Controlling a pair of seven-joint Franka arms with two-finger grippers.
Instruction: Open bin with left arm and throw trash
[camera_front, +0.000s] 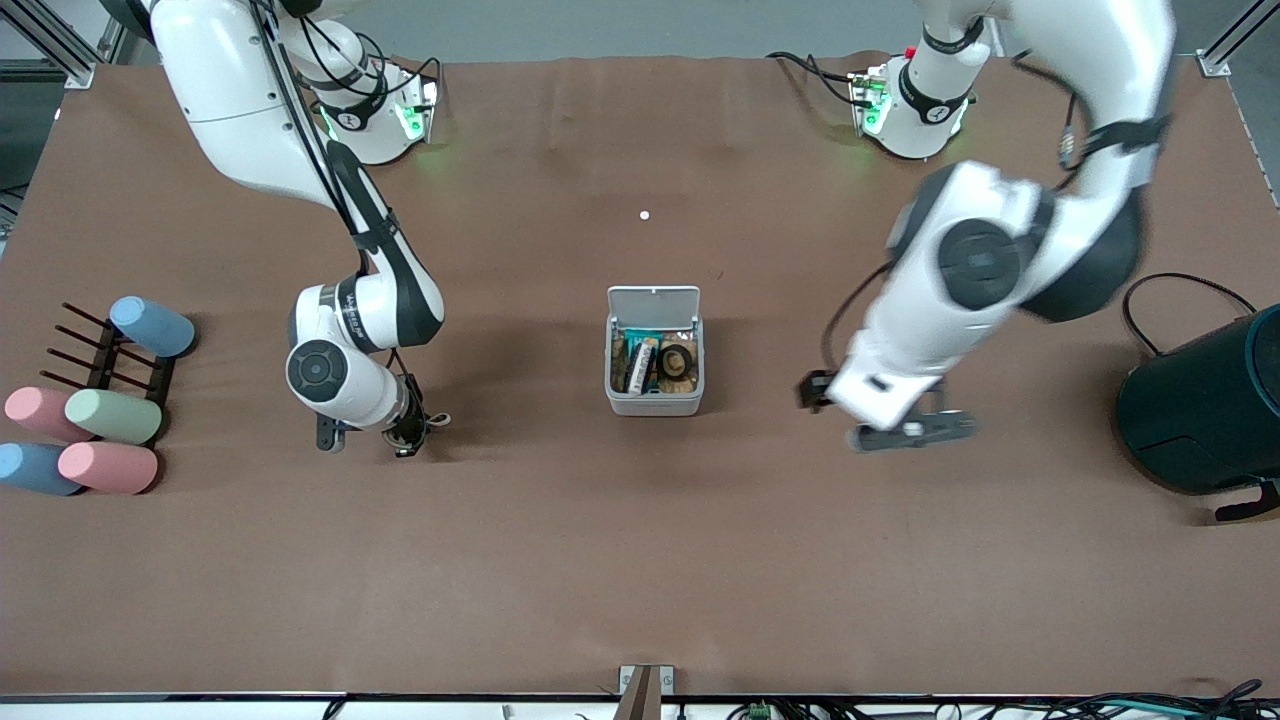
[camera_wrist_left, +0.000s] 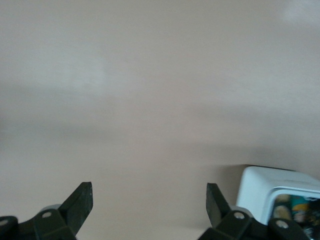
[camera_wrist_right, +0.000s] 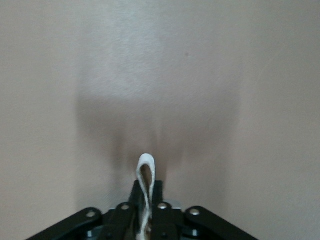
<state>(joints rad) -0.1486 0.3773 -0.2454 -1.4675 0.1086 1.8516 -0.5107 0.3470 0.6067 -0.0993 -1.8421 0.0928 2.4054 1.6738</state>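
Brown table (camera_front: 640, 560), bin (camera_front: 654, 400) sitting mid-table, lid already flipped up, a teal packet and a dark roll inside. Front view: left gripper (camera_front: 905, 432) high over the table beside the bin, toward the left arm's end; right gripper (camera_front: 408, 432) low, toward the right arm's end. Left wrist: jaws spread, empty. Right wrist: jaws clamped on whitish twisted loop (camera_wrist_right: 146, 172). Next, probably: carry over bin, release.

A: What can't I make out?
B: The left arm (camera_front: 960, 300) is motion-blurred at the frame's right. In my left wrist view, the bin (camera_wrist_left: 280, 192) is cut off at the lower right corner.
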